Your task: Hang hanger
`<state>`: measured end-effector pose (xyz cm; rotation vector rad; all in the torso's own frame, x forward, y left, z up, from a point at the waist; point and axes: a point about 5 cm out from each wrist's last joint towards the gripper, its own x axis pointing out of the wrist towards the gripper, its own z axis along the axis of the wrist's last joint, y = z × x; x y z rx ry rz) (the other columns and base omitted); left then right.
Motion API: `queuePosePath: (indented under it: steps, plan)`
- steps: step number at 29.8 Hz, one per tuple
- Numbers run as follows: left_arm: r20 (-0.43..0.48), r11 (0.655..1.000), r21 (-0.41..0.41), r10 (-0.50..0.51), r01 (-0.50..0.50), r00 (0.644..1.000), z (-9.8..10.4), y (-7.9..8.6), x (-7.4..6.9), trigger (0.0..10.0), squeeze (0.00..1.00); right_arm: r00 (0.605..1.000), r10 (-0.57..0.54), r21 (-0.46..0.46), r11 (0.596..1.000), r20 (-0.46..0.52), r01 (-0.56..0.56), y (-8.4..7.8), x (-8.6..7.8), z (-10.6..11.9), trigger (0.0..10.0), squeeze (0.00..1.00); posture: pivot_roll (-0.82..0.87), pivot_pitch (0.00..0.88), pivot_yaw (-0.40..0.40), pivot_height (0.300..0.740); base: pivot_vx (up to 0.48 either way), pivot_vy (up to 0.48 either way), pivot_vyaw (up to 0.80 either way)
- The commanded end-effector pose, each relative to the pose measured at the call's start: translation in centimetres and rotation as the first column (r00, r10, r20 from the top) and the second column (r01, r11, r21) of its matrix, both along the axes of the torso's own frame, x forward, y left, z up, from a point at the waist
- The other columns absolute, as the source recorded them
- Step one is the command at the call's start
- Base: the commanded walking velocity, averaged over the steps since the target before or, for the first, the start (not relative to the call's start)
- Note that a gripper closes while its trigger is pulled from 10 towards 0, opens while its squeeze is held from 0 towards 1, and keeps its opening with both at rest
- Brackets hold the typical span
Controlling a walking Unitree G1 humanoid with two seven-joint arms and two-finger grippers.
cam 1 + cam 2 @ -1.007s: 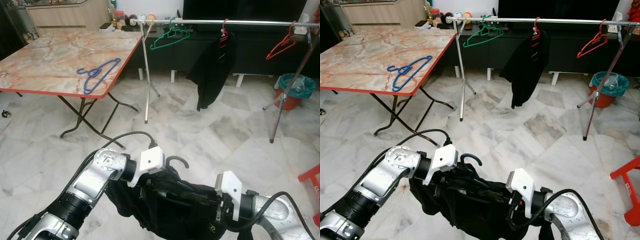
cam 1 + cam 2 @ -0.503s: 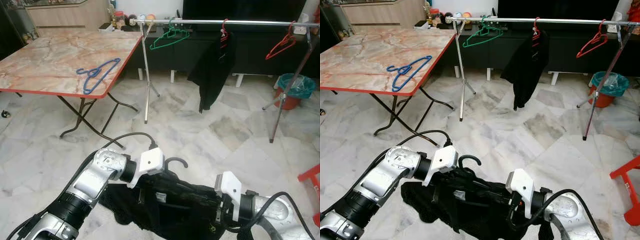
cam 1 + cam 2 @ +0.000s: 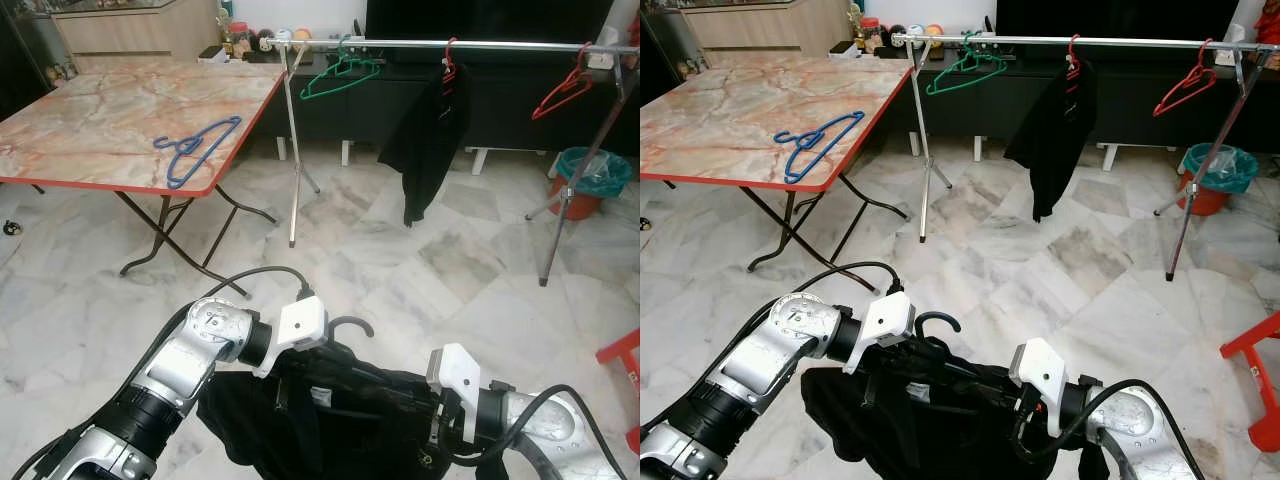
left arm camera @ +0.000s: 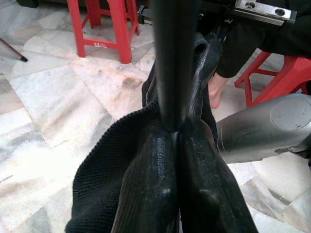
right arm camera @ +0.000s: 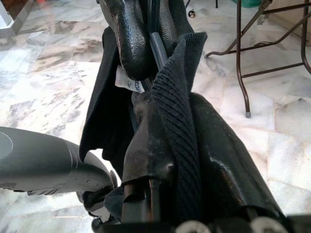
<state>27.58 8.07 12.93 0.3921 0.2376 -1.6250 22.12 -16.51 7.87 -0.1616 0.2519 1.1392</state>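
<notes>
Both grippers, left (image 4: 176, 145) and right (image 5: 167, 145), fingers clamped on hanger (image 3: 352, 325) with black garment (image 3: 340, 420), held above table height. Rail (image 3: 450, 44) well apart; hanging not yet done.

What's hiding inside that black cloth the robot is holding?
A black hanger: its hook pokes out above the black cloth. The rest is only partly covered, and both end effectors' tips show.
</notes>
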Motion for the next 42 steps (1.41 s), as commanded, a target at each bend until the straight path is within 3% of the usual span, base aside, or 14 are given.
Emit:
queuePosePath:
  steps: [1,3,4,5,6,7,20,39,40,42]
  plan:
    - [0.006,0.999,-0.028,-0.026,0.026,1.0,0.3,-0.6,-0.4,0.0,0.0,0.998,0.013,0.018,1.0,0.057,-0.014,0.8,0.3,0.7,10.0,0.0,-0.03,0.0,0.061,0.74,0.0,0.0,0.0]
    - [0.006,0.999,-0.03,-0.024,0.024,1.0,0.4,-0.6,-0.3,0.0,0.0,0.998,0.01,0.006,1.0,0.059,-0.01,0.8,0.3,0.6,10.0,0.0,-0.02,0.0,0.061,0.74,0.0,0.0,0.0]
    - [0.006,0.999,-0.031,-0.023,0.023,1.0,0.4,-0.6,-0.3,0.0,0.0,0.999,0.004,0.012,1.0,0.047,-0.004,0.7,0.4,0.5,10.0,0.15,-0.02,0.0,0.06,0.74,0.0,0.0,0.0]
    - [0.006,0.999,-0.031,-0.023,0.023,1.0,0.4,-0.6,-0.3,0.0,0.0,0.999,0.003,0.018,1.0,0.04,-0.003,0.7,0.4,0.5,10.0,0.15,-0.02,0.0,0.06,0.74,0.0,0.0,0.0]
    - [0.005,0.999,-0.032,-0.023,0.023,1.0,0.4,-0.6,-0.3,0.0,0.0,0.999,0.003,0.021,1.0,0.035,-0.004,0.7,0.4,0.5,10.0,0.84,-0.02,0.0,0.06,0.74,0.0,0.0,0.0]
    - [0.005,0.999,-0.032,-0.023,0.024,1.0,0.4,-0.6,-0.3,0.0,0.0,1.0,0.006,0.027,1.0,0.028,-0.007,0.7,0.4,0.5,10.0,1.0,-0.02,0.0,0.06,0.74,0.0,0.0,0.0]
    - [0.01,0.999,-0.033,-0.016,0.016,1.0,0.4,-0.5,-0.1,0.0,0.0,0.999,0.01,0.018,1.0,0.035,-0.011,0.5,0.4,0.7,10.0,1.0,-0.03,0.005,0.059,0.74,0.0,0.0,0.0]
    - [0.06,0.997,0.015,0.076,-0.077,0.995,-1.1,0.3,1.0,0.0,0.0,1.0,0.024,0.019,1.0,0.018,-0.025,0.5,-0.3,0.8,10.0,1.0,-0.04,0.016,0.058,0.74,0.0,0.0,0.0]
    - [0.073,0.996,0.023,0.089,-0.091,0.993,-1.3,0.5,1.1,0.0,0.0,1.0,0.025,0.014,1.0,0.016,-0.026,0.5,-0.4,0.7,10.0,0.7,-0.04,0.017,0.059,0.74,0.0,0.0,0.0]
    - [0.077,0.995,0.024,0.094,-0.096,0.993,-1.3,0.5,1.2,0.0,0.0,1.0,0.025,0.014,1.0,0.015,-0.026,0.5,-0.4,0.7,10.0,0.7,-0.04,0.017,0.059,0.74,0.0,0.0,0.0]
